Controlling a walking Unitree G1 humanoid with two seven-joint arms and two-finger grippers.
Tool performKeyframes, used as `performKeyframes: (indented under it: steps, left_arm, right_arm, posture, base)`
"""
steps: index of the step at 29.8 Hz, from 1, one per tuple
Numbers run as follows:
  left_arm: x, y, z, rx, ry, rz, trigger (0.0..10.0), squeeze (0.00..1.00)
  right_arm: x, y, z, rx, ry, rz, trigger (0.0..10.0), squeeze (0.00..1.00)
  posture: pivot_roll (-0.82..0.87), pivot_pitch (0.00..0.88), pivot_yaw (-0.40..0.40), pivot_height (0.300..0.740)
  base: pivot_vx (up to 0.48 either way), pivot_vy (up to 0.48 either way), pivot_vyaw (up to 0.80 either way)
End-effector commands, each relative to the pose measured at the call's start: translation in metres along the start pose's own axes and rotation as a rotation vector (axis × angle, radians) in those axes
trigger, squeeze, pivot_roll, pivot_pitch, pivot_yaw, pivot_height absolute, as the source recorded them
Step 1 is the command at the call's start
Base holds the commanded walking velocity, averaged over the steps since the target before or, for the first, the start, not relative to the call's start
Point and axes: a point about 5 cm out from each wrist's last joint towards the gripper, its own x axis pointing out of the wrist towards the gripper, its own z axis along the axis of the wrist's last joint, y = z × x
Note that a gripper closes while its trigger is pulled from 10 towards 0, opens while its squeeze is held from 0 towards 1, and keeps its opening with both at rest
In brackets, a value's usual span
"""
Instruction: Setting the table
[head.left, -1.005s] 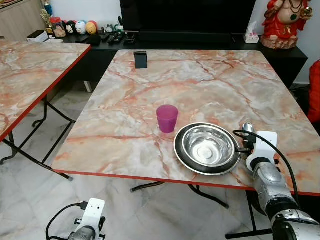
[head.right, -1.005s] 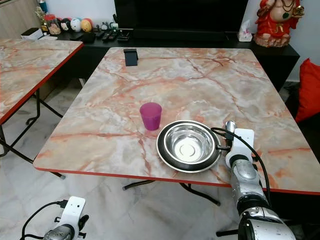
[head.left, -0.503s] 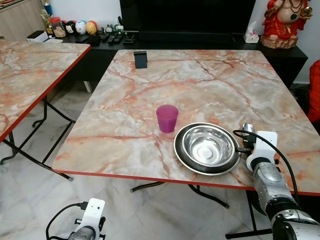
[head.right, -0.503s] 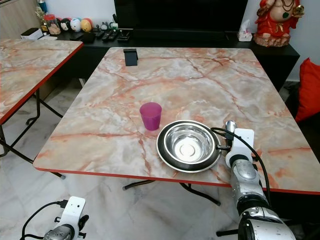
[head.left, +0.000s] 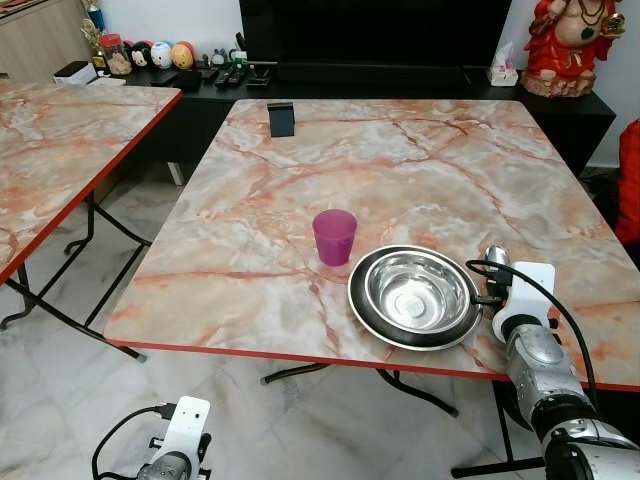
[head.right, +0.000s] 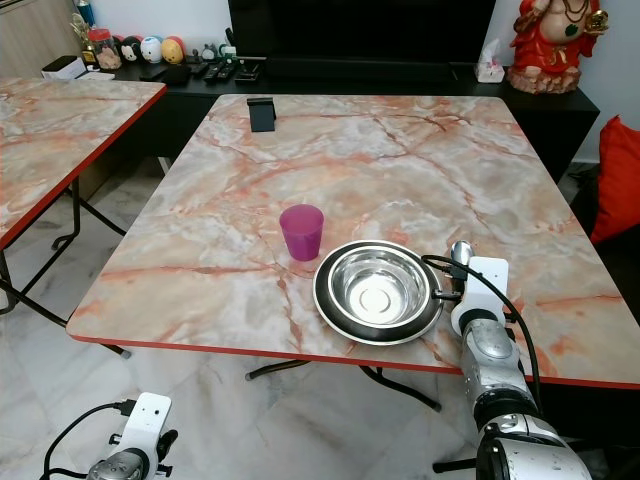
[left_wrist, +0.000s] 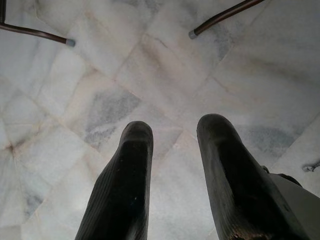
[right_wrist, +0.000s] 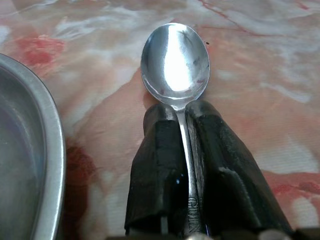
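From the left eye we see the marble table (head.left: 400, 170) with a steel bowl (head.left: 415, 293) sitting in a dark plate (head.left: 365, 315) close to the near red edge. A purple cup (head.left: 334, 236) stands just beside the bowl, on its far left side, apart from the rim. A small black stand (head.left: 281, 118) is upright well beyond the bowl, near the far edge. Our right gripper (head.left: 494, 268) sits just right of the bowl, with the head of a spoon (head.left: 495, 256) poking out past it over the tabletop. Our left gripper (head.left: 176, 462) hangs idle below the table edge, over the floor.

The right eye shows the same layout: the spoon (head.right: 460, 250) just right of the bowl (head.right: 377, 288), the cup (head.right: 301, 231) at the bowl's far left.

In the left wrist view, the two black fingers (left_wrist: 120, 190) stand apart with nothing between them, above pale floor tiles (left_wrist: 150, 75).

In the right wrist view, our right gripper (right_wrist: 184, 131) is clamped on the spoon's handle, its polished head (right_wrist: 175, 59) low over the marble, with the bowl's rim (right_wrist: 47, 150) close alongside.
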Motion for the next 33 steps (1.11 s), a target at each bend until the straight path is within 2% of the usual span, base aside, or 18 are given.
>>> performKeyframes:
  steps: [1, 3, 4, 5, 6, 7, 9, 10, 12, 22, 23, 24, 25, 27, 33]
  left_arm:
    - [-0.0004, 0.0031, -0.0014, 0.029, 0.005, -0.001, 10.0, 0.00]
    - [-0.0004, 0.0032, -0.0015, 0.030, 0.005, 0.000, 10.0, 0.00]
    - [-0.0004, 0.0033, -0.0014, 0.030, 0.004, 0.000, 10.0, 0.00]
    - [-0.0004, 0.0033, -0.0014, 0.030, 0.004, 0.000, 10.0, 0.00]
    - [-0.0004, 0.0033, -0.0014, 0.030, 0.004, 0.000, 10.0, 0.00]
    - [-0.0004, 0.0033, -0.0011, 0.029, 0.003, 0.000, 10.0, 0.00]
    - [-0.0003, 0.0032, -0.0010, 0.029, 0.002, 0.000, 10.0, 0.00]
    - [-0.0003, 0.0031, -0.0008, 0.028, 0.002, -0.001, 10.0, 0.00]
    - [-0.0003, 0.0030, -0.0007, 0.028, 0.002, -0.001, 10.0, 0.00]
    - [-0.0007, 0.0041, -0.0024, 0.030, 0.005, 0.000, 10.0, 0.00]
    - [-0.0008, 0.0042, -0.0026, 0.030, 0.006, 0.001, 10.0, 0.00]
    - [-0.0008, 0.0043, -0.0028, 0.030, 0.006, 0.001, 10.0, 0.00]
    - [-0.0008, 0.0043, -0.0028, 0.031, 0.007, 0.001, 10.0, 0.00]
    - [-0.0009, 0.0043, -0.0029, 0.031, 0.007, 0.001, 10.0, 0.00]
    - [-0.0008, 0.0038, -0.0025, 0.032, 0.005, -0.002, 10.0, 0.00]
  right_arm:
    - [-0.0023, 0.0019, -0.0082, -0.004, 0.026, 0.005, 10.0, 0.03]
    - [-0.0023, 0.0021, -0.0083, -0.004, 0.027, 0.005, 10.0, 0.04]
    - [-0.0023, 0.0021, -0.0084, -0.004, 0.027, 0.005, 10.0, 0.20]
    - [-0.0023, 0.0021, -0.0084, -0.004, 0.027, 0.005, 10.0, 0.20]
    - [-0.0023, 0.0021, -0.0084, -0.004, 0.027, 0.005, 10.0, 0.31]
    - [-0.0023, 0.0019, -0.0084, -0.004, 0.028, 0.003, 10.0, 0.37]
    - [-0.0023, 0.0016, -0.0084, -0.005, 0.028, 0.002, 10.0, 0.37]
    - [-0.0022, 0.0016, -0.0082, -0.005, 0.027, 0.002, 10.0, 0.62]
    - [-0.0022, 0.0013, -0.0079, -0.004, 0.027, 0.001, 10.0, 1.00]
    - [-0.0024, 0.0000, -0.0087, -0.008, 0.031, -0.007, 10.0, 1.00]
    - [-0.0025, 0.0000, -0.0090, -0.009, 0.032, -0.007, 10.0, 0.89]
    - [-0.0027, 0.0000, -0.0096, -0.012, 0.034, -0.008, 10.0, 0.89]
    - [-0.0028, -0.0001, -0.0099, -0.021, 0.034, -0.009, 10.0, 0.04]
    - [-0.0031, -0.0001, -0.0102, -0.025, 0.032, -0.011, 10.0, 0.00]
    - [-0.0035, -0.0011, -0.0072, -0.024, -0.005, -0.042, 10.0, 0.00]
  posture:
    - [0.06, 0.008, 0.046, 0.740]
    - [0.06, 0.008, 0.046, 0.740]
    - [0.06, 0.008, 0.046, 0.740]
    - [0.06, 0.008, 0.046, 0.740]
    - [0.06, 0.008, 0.046, 0.740]
    - [0.06, 0.008, 0.046, 0.740]
    - [0.06, 0.008, 0.046, 0.740]
    - [0.06, 0.008, 0.046, 0.740]
    - [0.06, 0.007, 0.046, 0.740]
    - [0.06, 0.009, 0.047, 0.740]
    - [0.06, 0.009, 0.047, 0.740]
    - [0.06, 0.009, 0.047, 0.740]
    - [0.06, 0.009, 0.047, 0.740]
    - [0.06, 0.009, 0.047, 0.740]
    - [0.06, 0.009, 0.047, 0.740]
  base:
    - [0.000, 0.000, 0.00]
    - [0.000, 0.000, 0.00]
    - [0.000, 0.000, 0.00]
    - [0.000, 0.000, 0.00]
    - [0.000, 0.000, 0.00]
    - [0.000, 0.000, 0.00]
    - [0.000, 0.000, 0.00]
    - [0.000, 0.000, 0.00]
    - [0.000, 0.000, 0.00]
    - [0.000, 0.000, 0.00]
    - [0.000, 0.000, 0.00]
    - [0.000, 0.000, 0.00]
    - [0.000, 0.000, 0.00]
    - [0.000, 0.000, 0.00]
    - [0.000, 0.000, 0.00]
